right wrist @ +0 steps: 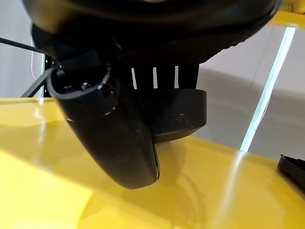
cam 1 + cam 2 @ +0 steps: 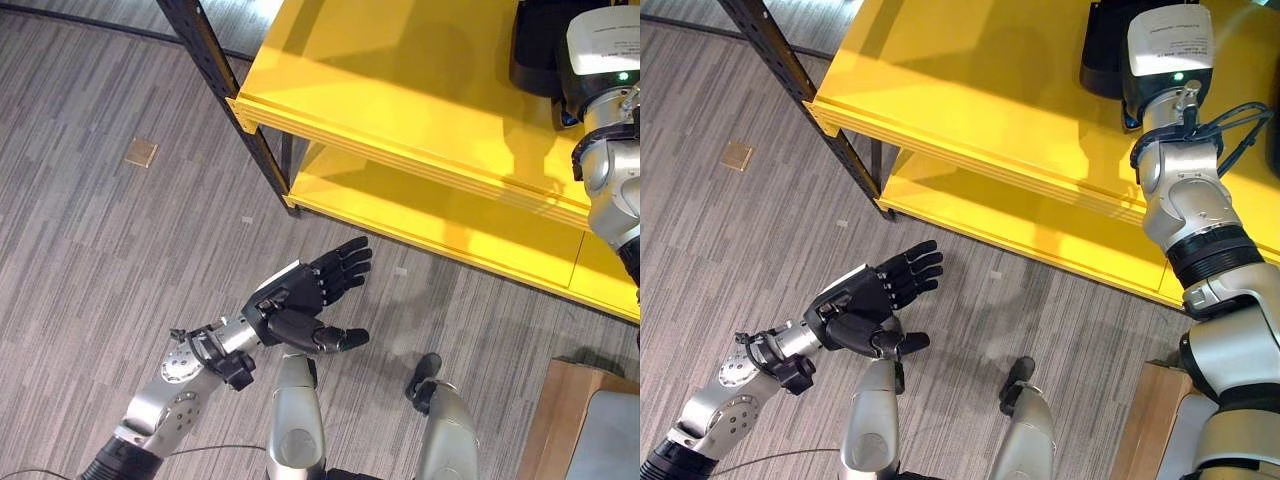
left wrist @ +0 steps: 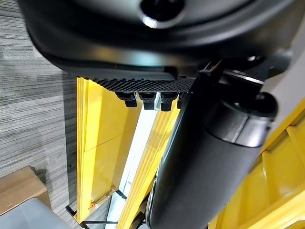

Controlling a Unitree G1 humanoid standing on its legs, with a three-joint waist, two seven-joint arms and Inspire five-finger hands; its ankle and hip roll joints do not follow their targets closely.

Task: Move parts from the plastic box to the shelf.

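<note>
The robot's right arm reaches over the top board of the yellow shelf [image 2: 980,90], where its right hand [image 1: 143,109] is wrapped around a black part [image 1: 183,112]. The wrist view shows the thumb on one side of the part and the fingers [image 1: 164,76] on the other, with the part sitting on, or just above, the yellow board. From the head cameras the part [image 2: 1102,55] shows as a dark block at the far edge of the board, mostly hidden behind the arm's wrist unit. A second dark object [image 1: 291,167] lies on the same board, off to one side and apart from the hand.

The left hand [image 2: 305,295] hangs over the grey wood-pattern floor [image 2: 90,250], in front of the shelf's lower board [image 2: 450,225], fingers straight and spread, thumb out, holding nothing. A black upright [image 2: 225,85] carries the shelf's near corner. A brown box [image 2: 570,415] stands at the lower right, beside the shelf.
</note>
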